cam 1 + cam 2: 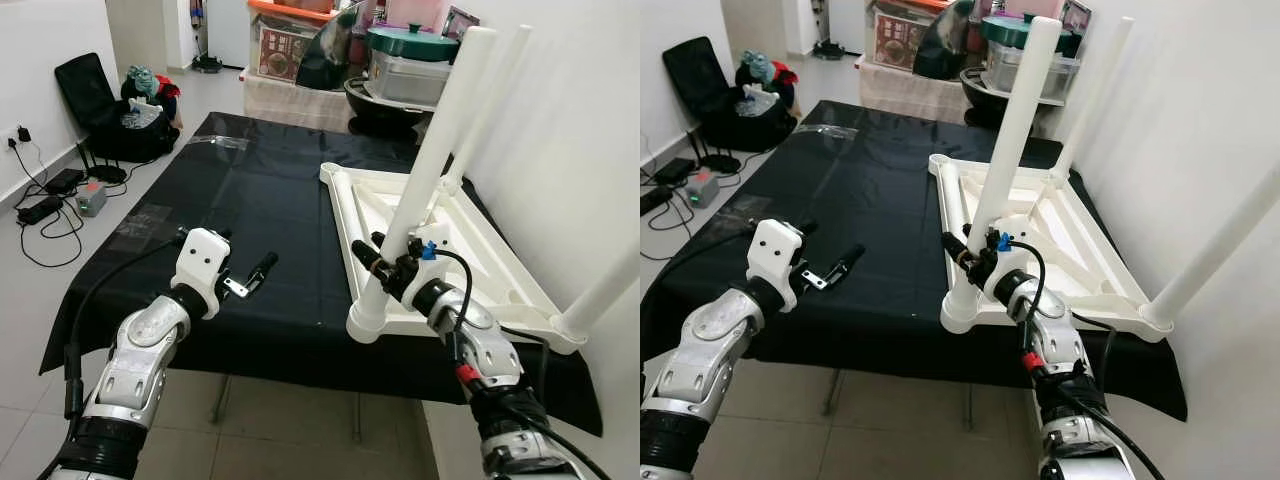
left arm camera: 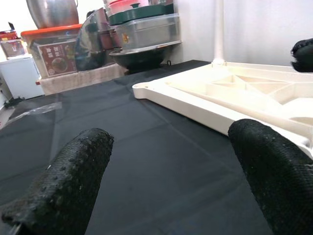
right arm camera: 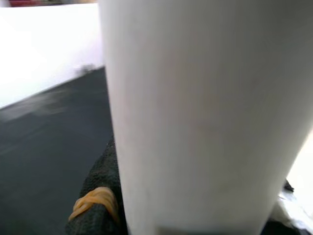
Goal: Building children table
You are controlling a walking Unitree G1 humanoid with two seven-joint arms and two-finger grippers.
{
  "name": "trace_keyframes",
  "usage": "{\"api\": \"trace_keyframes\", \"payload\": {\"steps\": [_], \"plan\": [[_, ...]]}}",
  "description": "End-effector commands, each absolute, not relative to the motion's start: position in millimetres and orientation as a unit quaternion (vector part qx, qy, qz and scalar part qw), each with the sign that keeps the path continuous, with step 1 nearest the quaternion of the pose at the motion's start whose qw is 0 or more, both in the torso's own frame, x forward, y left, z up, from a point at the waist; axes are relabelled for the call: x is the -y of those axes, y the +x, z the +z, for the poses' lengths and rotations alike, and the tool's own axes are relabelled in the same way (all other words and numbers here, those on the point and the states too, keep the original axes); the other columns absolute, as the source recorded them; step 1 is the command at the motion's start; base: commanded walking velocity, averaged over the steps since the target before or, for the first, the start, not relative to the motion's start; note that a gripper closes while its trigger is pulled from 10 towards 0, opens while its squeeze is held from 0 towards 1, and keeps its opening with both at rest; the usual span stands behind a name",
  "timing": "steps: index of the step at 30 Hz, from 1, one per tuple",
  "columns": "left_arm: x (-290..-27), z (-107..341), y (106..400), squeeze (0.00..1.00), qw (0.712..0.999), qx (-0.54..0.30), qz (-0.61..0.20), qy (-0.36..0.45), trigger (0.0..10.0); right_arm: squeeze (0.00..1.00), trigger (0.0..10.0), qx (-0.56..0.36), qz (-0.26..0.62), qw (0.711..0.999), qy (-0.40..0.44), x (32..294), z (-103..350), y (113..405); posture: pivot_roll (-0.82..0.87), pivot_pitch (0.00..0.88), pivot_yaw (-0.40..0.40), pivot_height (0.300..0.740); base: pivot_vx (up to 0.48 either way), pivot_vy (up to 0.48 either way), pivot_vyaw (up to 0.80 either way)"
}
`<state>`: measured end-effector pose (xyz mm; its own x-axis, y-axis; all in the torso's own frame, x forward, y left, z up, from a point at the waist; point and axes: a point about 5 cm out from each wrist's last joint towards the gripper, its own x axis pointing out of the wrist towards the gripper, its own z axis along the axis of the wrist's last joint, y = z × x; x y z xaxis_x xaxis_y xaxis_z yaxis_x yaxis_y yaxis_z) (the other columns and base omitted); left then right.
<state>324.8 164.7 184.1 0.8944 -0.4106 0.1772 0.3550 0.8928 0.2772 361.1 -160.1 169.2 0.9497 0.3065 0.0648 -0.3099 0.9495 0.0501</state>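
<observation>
A white plastic table top lies upside down on the right side of the black-covered table. A white leg rises tilted from its near-left corner socket. My right gripper is shut on that leg low down; the right wrist view has the leg close up, with one finger beside it. A second leg stands at the far corner and a third at the near-right corner. My left gripper hovers open over the black cloth, left of the table top, fingers wide apart and holding nothing.
Pots, storage boxes and a lidded green bin crowd a cloth-covered stand beyond the table's far end. A black bag and cables with a power strip lie on the floor to the left. A white wall runs close along the right.
</observation>
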Motion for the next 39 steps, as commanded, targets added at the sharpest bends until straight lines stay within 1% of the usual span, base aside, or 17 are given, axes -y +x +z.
{"api": "trace_keyframes", "payload": {"steps": [1, 3, 4, 6, 15, 16, 19, 20, 24, 25, 26, 27, 29, 31, 32, 33, 39], "plan": [[-158.4, 183.7, 325.2, 0.0, 0.963, 0.118, -0.209, 0.118, 10.0, 0.0, 0.0, 0.015, -0.017, 1.0, 0.012, 192.6, 167.3, 357.2, 0.11, 0.0, -0.141, 0.74, 0.0, 0.0, 0.0], [-154.2, 182.9, 324.0, 0.0, 0.963, 0.119, -0.212, 0.116, 10.0, 0.0, 0.0, -0.015, -0.169, 0.985, 0.021, 211.1, 155.4, 344.5, 0.12, 0.0, -0.142, 0.74, 0.0, 0.0, 0.0], [-154.2, 182.9, 324.0, 0.0, 0.963, 0.119, -0.212, 0.116, 10.0, 0.0, 0.0, -0.015, -0.169, 0.985, 0.021, 211.1, 155.4, 344.5, 0.12, 0.0, -0.142, 0.74, 0.0, 0.0, 0.0], [-152.0, 182.3, 322.2, 0.0, 0.963, 0.117, -0.213, 0.113, 10.0, 0.0, 0.0, -0.027, -0.272, 0.961, 0.031, 216.9, 146.5, 320.6, 0.12, 0.0, -0.137, 0.74, 0.0, 0.0, 0.0], [-150.3, 177.5, 319.8, 0.0, 0.964, 0.109, -0.216, 0.108, 10.0, 0.0, 0.0, -0.025, -0.288, 0.956, 0.041, 199.6, 148.3, 307.6, 0.1, 0.0, -0.123, 0.74, 0.0, 0.0, 0.0], [-147.3, 175.5, 319.4, 0.0, 0.964, 0.107, -0.22, 0.105, 10.0, 0.0, 10.0, -0.027, -0.258, 0.964, 0.051, 190.1, 148.8, 312.6, 0.1, 0.0, -0.122, 0.74, 0.0, 0.0, 0.0], [-144.2, 174.3, 319.4, 0.0, 0.964, 0.106, -0.223, 0.103, 10.0, 0.0, 10.0, -0.009, -0.234, 0.971, 0.055, 186.0, 153.4, 316.2, 0.09, 0.0, -0.125, 0.74, 0.0, 0.0, 0.0], [-142.1, 174.7, 319.1, 0.0, 0.963, 0.108, -0.225, 0.101, 10.0, 1.0, 10.0, 0.005, -0.227, 0.972, 0.058, 186.3, 158.4, 318.2, 0.1, 0.0, -0.129, 0.74, 0.0, 0.0, 0.0], [-142.6, 174.9, 318.7, 0.0, 0.963, 0.108, -0.226, 0.101, 10.0, 1.0, 10.0, 0.025, -0.225, 0.972, 0.058, 189.5, 164.6, 319.9, 0.11, 0.0, -0.131, 0.74, 0.0, 0.0, 0.0], [-144.3, 174.9, 318.5, 0.0, 0.963, 0.108, -0.225, 0.102, 10.0, 0.0, 10.0, 0.045, -0.222, 0.972, 0.058, 192.3, 171.1, 319.8, 0.11, 0.0, -0.132, 0.74, 0.0, 0.0, 0.0], [-144.3, 174.9, 318.5, 0.0, 0.963, 0.108, -0.225, 0.102, 10.0, 0.0, 10.0, 0.045, -0.222, 0.972, 0.058, 192.3, 171.1, 319.8, 0.11, 0.0, -0.132, 0.74, 0.0, 0.0, 0.0], [-147.5, 175.3, 318.6, 0.0, 0.963, 0.108, -0.223, 0.103, 10.0, 0.0, 10.0, 0.082, -0.157, 0.982, 0.058, 191.7, 182.8, 323.8, 0.1, 0.0, -0.132, 0.74, 0.0, 0.0, 0.0], [-147.5, 175.3, 318.6, 0.0, 0.963, 0.108, -0.223, 0.103, 10.0, 0.0, 10.0, 0.082, -0.157, 0.982, 0.058, 191.7, 182.8, 323.8, 0.1, 0.0, -0.132, 0.74, 0.0, 0.0, 0.0], [-151.4, 175.3, 320.5, 0.0, 0.964, 0.107, -0.22, 0.105, 10.0, 0.0, 10.0, 0.118, 0.014, 0.992, 0.041, 184.0, 198.7, 328.8, 0.09, 0.0, -0.126, 0.74, 0.0, 0.0, 0.0], [-151.4, 175.3, 320.5, 0.0, 0.964, 0.107, -0.22, 0.105, 10.0, 0.0, 10.0, 0.118, 0.014, 0.992, 0.041, 184.0, 198.7, 328.8, 0.09, 0.0, -0.126, 0.74, 0.0, 0.0, 0.0], [-150.1, 175.9, 321.9, 0.0, 0.964, 0.109, -0.221, 0.104, 10.0, 0.0, 10.0, 0.108, 0.107, 0.988, 0.016, 181.9, 195.7, 332.4, 0.08, 0.0, -0.124, 0.74, 0.0, 0.0, 0.0], [-144.7, 178.6, 323.6, 0.0, 0.962, 0.115, -0.227, 0.104, 10.0, 0.0, 10.0, 0.04, 0.202, 0.978, -0.03, 187.0, 173.3, 342.6, 0.11, 0.0, -0.14, 0.74, 0.0, 0.0, 0.0]]}}
